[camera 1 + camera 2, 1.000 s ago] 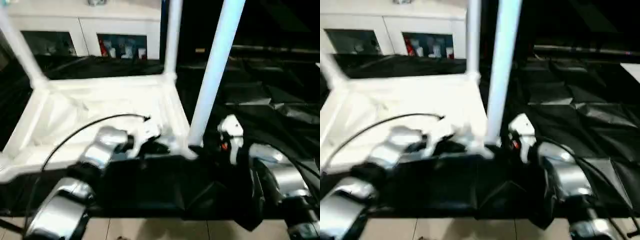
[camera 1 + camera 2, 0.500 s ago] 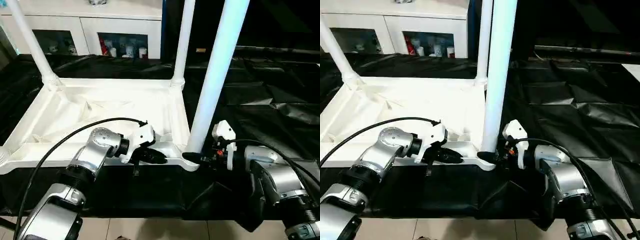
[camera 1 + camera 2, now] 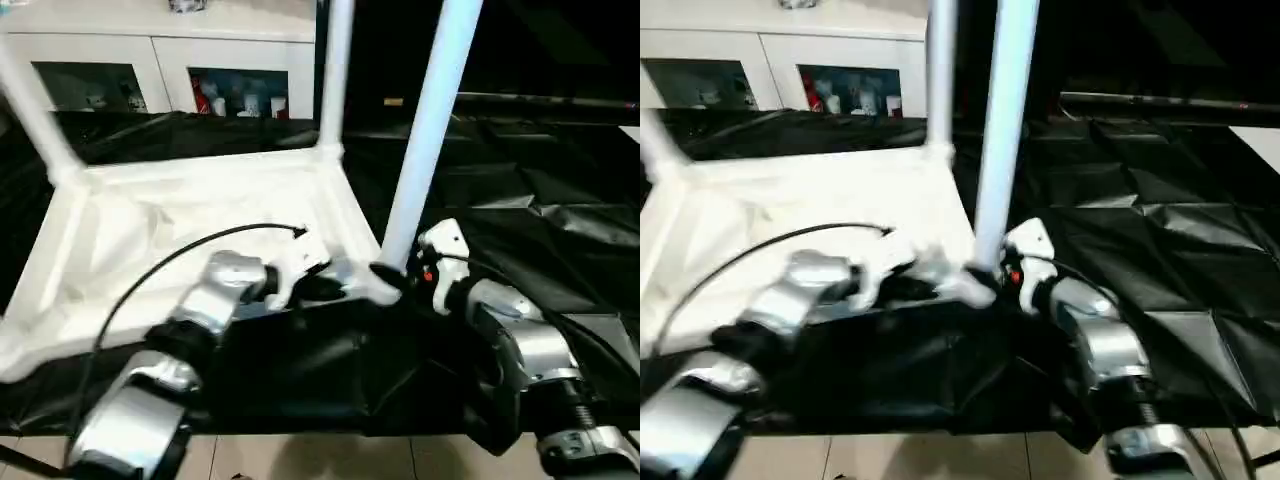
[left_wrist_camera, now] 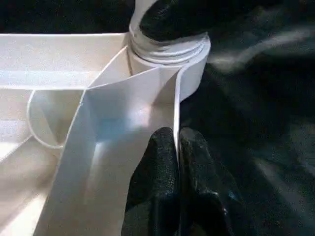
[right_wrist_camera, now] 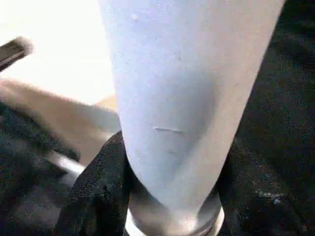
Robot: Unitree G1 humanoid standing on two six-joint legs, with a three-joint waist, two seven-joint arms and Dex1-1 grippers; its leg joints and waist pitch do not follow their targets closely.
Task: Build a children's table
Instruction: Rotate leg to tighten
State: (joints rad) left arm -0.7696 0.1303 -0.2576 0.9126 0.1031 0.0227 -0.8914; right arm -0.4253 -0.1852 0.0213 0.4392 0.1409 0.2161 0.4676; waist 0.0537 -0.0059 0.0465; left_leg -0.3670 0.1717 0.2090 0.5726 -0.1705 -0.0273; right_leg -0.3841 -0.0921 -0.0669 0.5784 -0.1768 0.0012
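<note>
Tabletop (image 3: 190, 215) upside down on black sheet (image 3: 540, 200); ribbed tray open from above, cable (image 3: 170, 265) arcing across near part. Three legs upright in corner sockets: near leg (image 3: 425, 120), far leg (image 3: 335, 75), far-left leg (image 3: 30, 115); open lanes between them. Left gripper (image 4: 176, 147) occupies near rim; right gripper (image 5: 167, 196) occupies near leg's base. Cabinet (image 3: 160, 60) blocks far side. Sheet beside tabletop free.

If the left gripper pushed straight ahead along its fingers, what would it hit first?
Likely the corner socket of the tabletop. The left gripper is pinched on the tabletop's side wall and points along it toward that socket, where the near leg stands.
</note>
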